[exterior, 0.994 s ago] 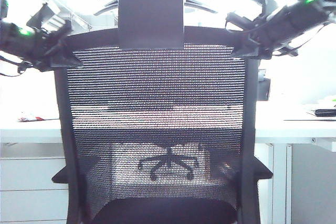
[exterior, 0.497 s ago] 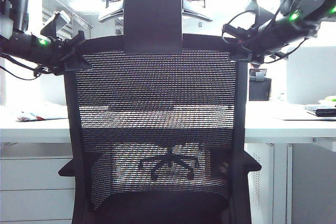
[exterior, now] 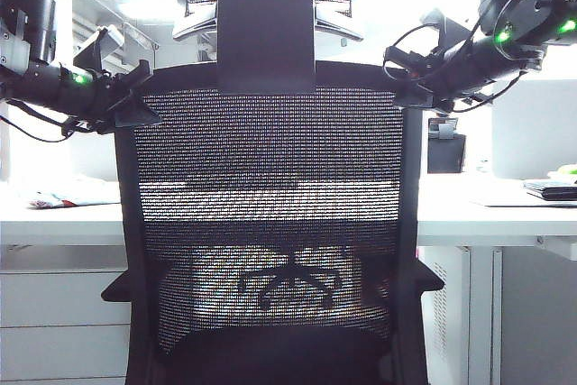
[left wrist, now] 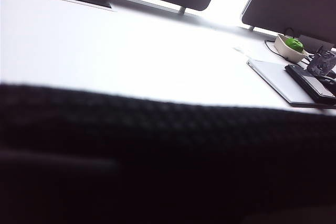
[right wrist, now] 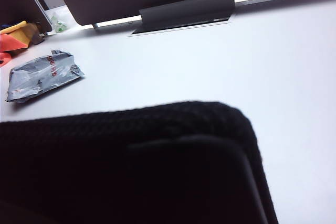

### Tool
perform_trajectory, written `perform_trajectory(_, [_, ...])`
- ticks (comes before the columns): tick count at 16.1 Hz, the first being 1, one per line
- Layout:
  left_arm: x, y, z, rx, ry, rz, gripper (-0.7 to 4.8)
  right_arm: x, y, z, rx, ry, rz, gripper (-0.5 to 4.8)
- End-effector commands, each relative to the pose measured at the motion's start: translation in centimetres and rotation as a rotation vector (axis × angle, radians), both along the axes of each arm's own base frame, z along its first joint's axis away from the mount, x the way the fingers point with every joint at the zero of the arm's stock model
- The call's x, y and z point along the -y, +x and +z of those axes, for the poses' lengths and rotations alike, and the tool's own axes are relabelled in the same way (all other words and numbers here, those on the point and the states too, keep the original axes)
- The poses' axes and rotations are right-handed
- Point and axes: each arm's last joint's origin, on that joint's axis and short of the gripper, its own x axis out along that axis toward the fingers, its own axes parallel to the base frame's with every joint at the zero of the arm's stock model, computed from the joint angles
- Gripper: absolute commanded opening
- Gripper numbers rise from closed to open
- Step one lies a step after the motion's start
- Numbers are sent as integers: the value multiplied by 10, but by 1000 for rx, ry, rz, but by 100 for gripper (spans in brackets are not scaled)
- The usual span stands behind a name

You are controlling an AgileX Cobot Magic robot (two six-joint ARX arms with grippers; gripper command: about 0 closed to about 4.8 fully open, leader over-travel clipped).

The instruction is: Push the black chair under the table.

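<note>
Directly ahead of the black chair (exterior: pixel 269 223), in the exterior view, stretching side to side: the table (exterior: pixel 505 214), its white top showing through the mesh back and running across the push direction. Standing square to that edge, the chair's back, with the seat apparently not yet under the top. Pressing at the chair's top-left corner: the left gripper (exterior: pixel 135 101); pressing at the top-right corner: the right gripper (exterior: pixel 407 89). Sitting about equally near the frame, both arms, one per shoulder, so neither leading. Lying straight beyond the chair from both grippers, the table, which suggests an even forward shove, judged from this view. Impossible to tell here whether either pair of fingers is spread or closed.

Moving to the left wrist view: filling the near half, the chair's dark mesh edge (left wrist: pixel 157 156), close against the camera; spreading beyond it, the table top (left wrist: pixel 105 51), with a laptop (left wrist: pixel 283 80) far along it. Showing no fingers.

Moving to the right wrist view: crowding the near part, the chair's rounded corner (right wrist: pixel 157 161); lying beyond it, the table top (right wrist: pixel 210 61) and a silver packet (right wrist: pixel 42 74). Showing no fingers either.
</note>
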Motion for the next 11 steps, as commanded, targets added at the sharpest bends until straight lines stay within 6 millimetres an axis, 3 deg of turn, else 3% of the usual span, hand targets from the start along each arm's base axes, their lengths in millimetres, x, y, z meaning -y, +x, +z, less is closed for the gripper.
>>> perform_trajectory(1, [-6, 3, 7, 48, -1, 68, -6, 15, 12, 7, 33, -7, -89, -5])
perform_trajectory(7, [-2, -2, 12, 25, -54, -92, -5, 11, 1, 3, -55, -1, 3, -5])
perform_trajectory(11, [0, -32, 27, 21, -57, -102, -6, 14, -43, 2, -52, 28, -8, -5])
